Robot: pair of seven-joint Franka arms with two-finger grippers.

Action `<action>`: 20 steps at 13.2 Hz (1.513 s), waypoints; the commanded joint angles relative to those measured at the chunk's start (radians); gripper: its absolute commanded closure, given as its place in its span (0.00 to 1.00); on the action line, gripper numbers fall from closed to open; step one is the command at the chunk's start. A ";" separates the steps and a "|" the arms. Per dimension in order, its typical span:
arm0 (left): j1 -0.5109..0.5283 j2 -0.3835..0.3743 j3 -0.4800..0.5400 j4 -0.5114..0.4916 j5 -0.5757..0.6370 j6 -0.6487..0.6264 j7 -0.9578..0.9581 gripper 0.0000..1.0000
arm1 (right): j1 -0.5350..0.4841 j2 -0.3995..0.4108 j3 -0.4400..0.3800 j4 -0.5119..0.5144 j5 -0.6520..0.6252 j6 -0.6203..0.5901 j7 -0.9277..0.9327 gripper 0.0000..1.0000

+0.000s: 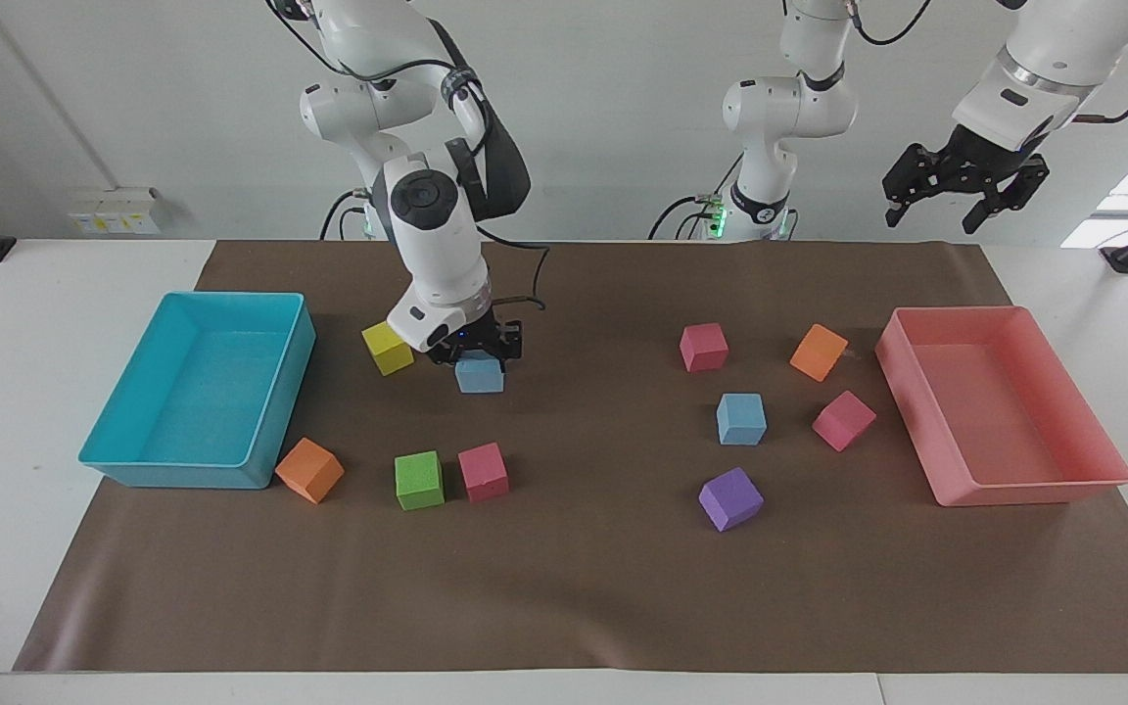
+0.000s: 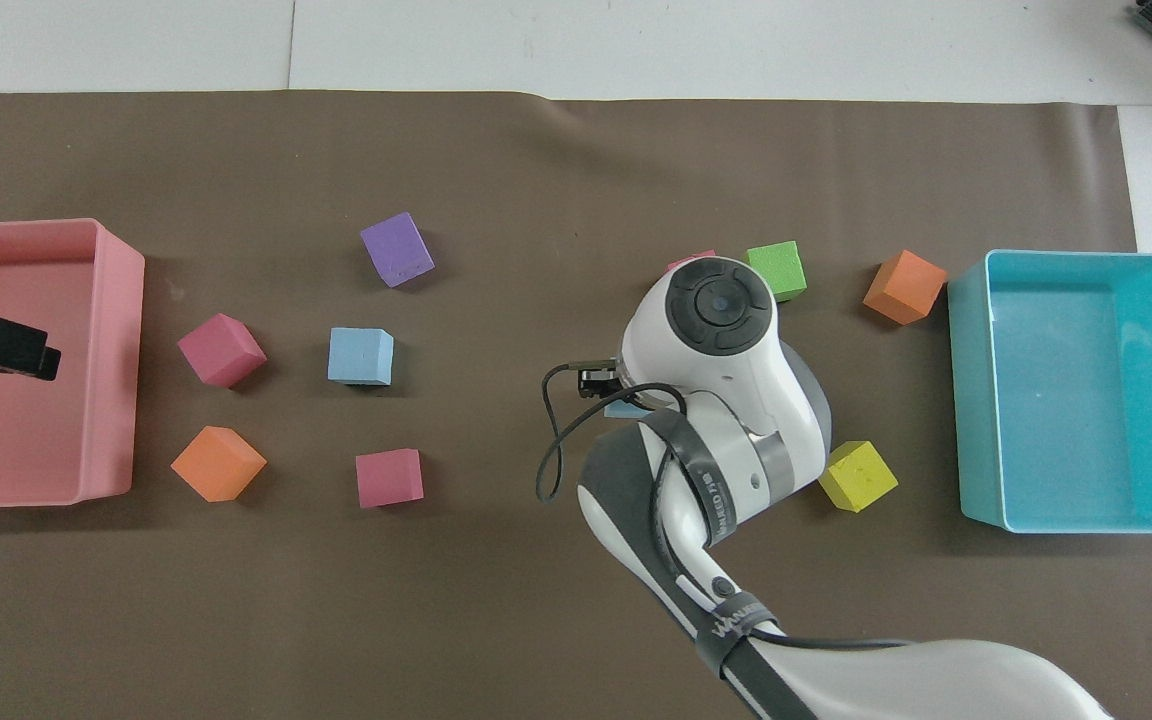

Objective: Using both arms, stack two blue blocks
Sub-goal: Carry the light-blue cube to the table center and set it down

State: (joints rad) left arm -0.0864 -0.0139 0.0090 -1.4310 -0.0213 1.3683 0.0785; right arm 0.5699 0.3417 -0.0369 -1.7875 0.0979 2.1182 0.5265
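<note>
Right gripper [image 1: 476,356]: its arm reaches in from the right arm's end of the table. The jaws are clamped on one blue block [image 1: 480,376], gripping its upper part. The block hangs low over the brown mat [image 1: 584,587], beside the yellow cube [image 1: 388,349]. In the overhead view only a sliver of this block [image 2: 623,409] shows under the wrist.

Second blue block [image 1: 741,419]: it rests flat on the mat toward the left arm's end, well apart from the held one. It lies between two pink cubes, one nearer the robots [image 1: 703,347] and one beside it [image 1: 843,420]. A purple cube [image 1: 730,498] lies farther from the robots than this block.

Left gripper [image 1: 965,196]: the arm waits, raised high over the pink tray [image 1: 1024,487]. Its fingers are spread wide and hold nothing.

Other items: the turquoise tray [image 1: 192,474] sits at the right arm's end. An orange cube [image 1: 309,470] lies just beside its corner. A green cube [image 1: 419,480] and a pink cube [image 1: 483,472] sit almost touching, farther from the robots than the held block
</note>
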 commanded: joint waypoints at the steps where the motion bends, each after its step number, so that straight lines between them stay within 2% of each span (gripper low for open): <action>1: 0.011 -0.018 -0.007 -0.014 0.011 -0.008 -0.006 0.00 | 0.031 0.083 -0.004 0.056 -0.012 0.081 0.078 1.00; 5: 0.011 -0.018 -0.007 -0.014 0.011 -0.008 -0.006 0.00 | 0.038 0.112 -0.004 0.045 -0.001 0.109 0.086 1.00; 8: 0.011 -0.018 -0.007 -0.014 0.011 -0.008 -0.006 0.00 | 0.039 0.103 -0.004 0.010 0.006 0.106 0.138 1.00; 10: 0.011 -0.018 -0.007 -0.014 0.011 -0.008 -0.006 0.00 | 0.054 0.088 -0.004 -0.026 -0.010 0.112 0.129 1.00; 13: 0.011 -0.018 -0.007 -0.014 0.011 -0.008 -0.006 0.00 | 0.056 0.086 -0.004 -0.027 -0.015 0.117 0.092 1.00; 14: 0.011 -0.018 -0.007 -0.014 0.011 -0.008 -0.006 0.00 | 0.056 0.086 -0.004 -0.027 -0.015 0.117 0.090 0.97; 17: 0.011 -0.018 -0.007 -0.014 0.011 -0.008 -0.006 0.00 | 0.056 0.085 -0.004 -0.032 -0.015 0.129 0.055 0.79; 19: 0.011 -0.018 -0.007 -0.014 0.011 -0.008 -0.006 0.00 | 0.056 0.086 -0.004 -0.033 -0.015 0.132 0.041 0.72; 20: 0.011 -0.018 -0.007 -0.014 0.011 -0.008 -0.006 0.00 | 0.056 0.085 -0.004 -0.033 -0.015 0.132 0.041 0.65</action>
State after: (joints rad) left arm -0.0864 -0.0139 0.0090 -1.4310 -0.0213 1.3683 0.0784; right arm 0.6282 0.4498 -0.0430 -1.7883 0.0954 2.2201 0.5891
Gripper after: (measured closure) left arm 0.000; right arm 0.379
